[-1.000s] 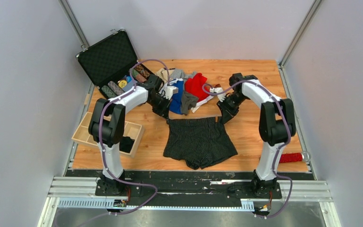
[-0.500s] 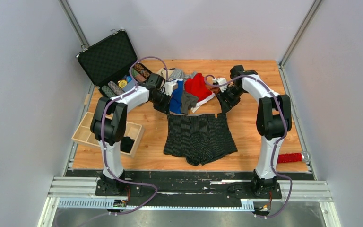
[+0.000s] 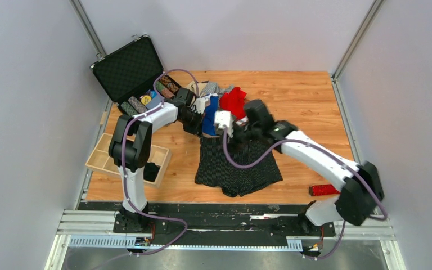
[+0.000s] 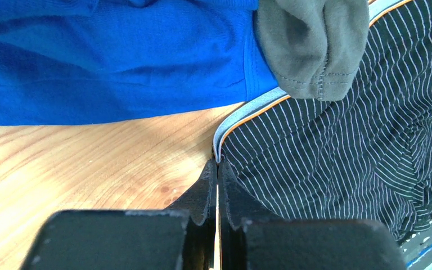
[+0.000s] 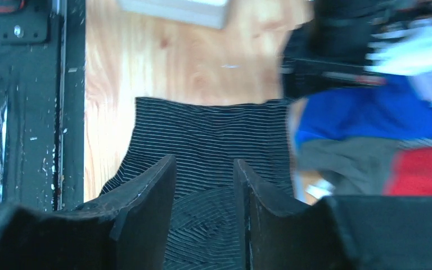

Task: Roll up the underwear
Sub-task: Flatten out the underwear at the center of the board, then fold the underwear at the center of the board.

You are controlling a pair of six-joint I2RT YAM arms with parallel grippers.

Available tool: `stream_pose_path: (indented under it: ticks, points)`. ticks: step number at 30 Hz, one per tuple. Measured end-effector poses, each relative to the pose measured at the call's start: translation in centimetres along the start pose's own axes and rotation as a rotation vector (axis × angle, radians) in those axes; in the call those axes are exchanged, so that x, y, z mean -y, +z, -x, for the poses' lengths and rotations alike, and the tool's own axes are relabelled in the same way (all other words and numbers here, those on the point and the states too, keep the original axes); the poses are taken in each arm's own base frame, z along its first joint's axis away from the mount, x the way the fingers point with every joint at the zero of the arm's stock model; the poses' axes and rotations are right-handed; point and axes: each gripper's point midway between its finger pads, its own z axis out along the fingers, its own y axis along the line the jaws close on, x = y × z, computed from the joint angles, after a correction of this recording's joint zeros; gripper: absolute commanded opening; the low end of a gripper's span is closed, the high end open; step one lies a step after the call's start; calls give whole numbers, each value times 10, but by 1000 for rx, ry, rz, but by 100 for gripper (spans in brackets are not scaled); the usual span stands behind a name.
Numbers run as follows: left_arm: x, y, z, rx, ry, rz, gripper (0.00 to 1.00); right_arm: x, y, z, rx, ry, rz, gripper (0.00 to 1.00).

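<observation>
A black pinstriped underwear (image 3: pixel 239 166) lies flat on the wooden table, waistband away from the arm bases. My left gripper (image 3: pixel 196 128) is shut on its left waistband corner; in the left wrist view the grey-and-orange band runs into the closed tips of the left gripper (image 4: pixel 217 163). My right gripper (image 3: pixel 235 136) hovers open over the garment's upper middle, and striped cloth (image 5: pixel 202 129) shows between its spread fingers (image 5: pixel 157 185). Behind lies a pile of underwear: blue (image 3: pixel 211 115), red (image 3: pixel 234 101), olive-grey (image 4: pixel 309 45).
An open black case (image 3: pixel 129 67) holding rolled garments stands at the back left. A wooden tray (image 3: pixel 104 157) sits at the left edge. A red bristly stick (image 3: pixel 323 189) lies near the front right. Grey walls enclose the table.
My right gripper has opened and let go of the right waistband corner, then swung left and forward over the middle of the striped underwear. The left gripper has stayed put.
</observation>
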Motion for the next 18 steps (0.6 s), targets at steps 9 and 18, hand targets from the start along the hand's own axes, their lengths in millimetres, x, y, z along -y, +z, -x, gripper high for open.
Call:
stream_pose_path:
  ticks: [9, 18]
  points:
    - [-3, 4, -5, -17, -19, 4, 0, -109, 113, -107, -232, 28, 368, 38]
    - [-5, 4, -6, -22, -20, 15, 0, -124, 169, -57, -114, -151, 432, 42]
